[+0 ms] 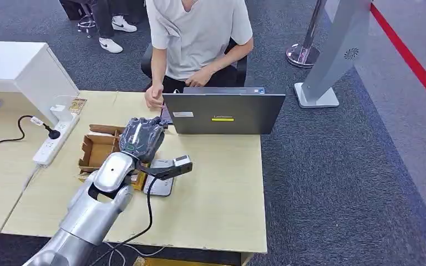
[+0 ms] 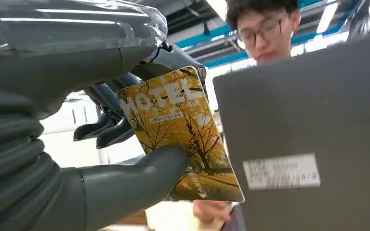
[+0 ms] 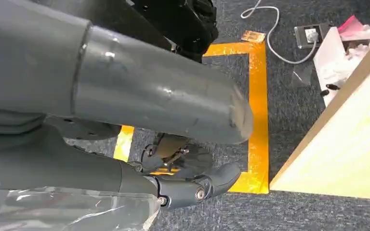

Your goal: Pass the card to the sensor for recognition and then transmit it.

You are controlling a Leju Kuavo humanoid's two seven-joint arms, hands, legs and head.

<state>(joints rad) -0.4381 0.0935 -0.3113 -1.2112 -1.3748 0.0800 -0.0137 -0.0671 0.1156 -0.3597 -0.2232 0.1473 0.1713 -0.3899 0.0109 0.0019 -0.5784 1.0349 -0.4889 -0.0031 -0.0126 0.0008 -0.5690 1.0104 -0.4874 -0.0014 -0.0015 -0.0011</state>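
Right hand (image 3: 125,115) is seen low beside the counter (image 3: 347,144) edge, fingers apart, nothing held. Left hand (image 1: 142,138) is raised over the counter, thumb and fingers clamped on the card (image 2: 180,130). Cardboard box (image 1: 97,148) lies just beside; laptop (image 1: 223,113) lid is upright just beyond, person (image 1: 197,33) seated behind.

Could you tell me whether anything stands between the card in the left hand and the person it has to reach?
Yes. The left hand grips the hotel card just short of the laptop, whose raised lid stands between the card and the seated person. The open gap lies beside the lid, near the person's hand.
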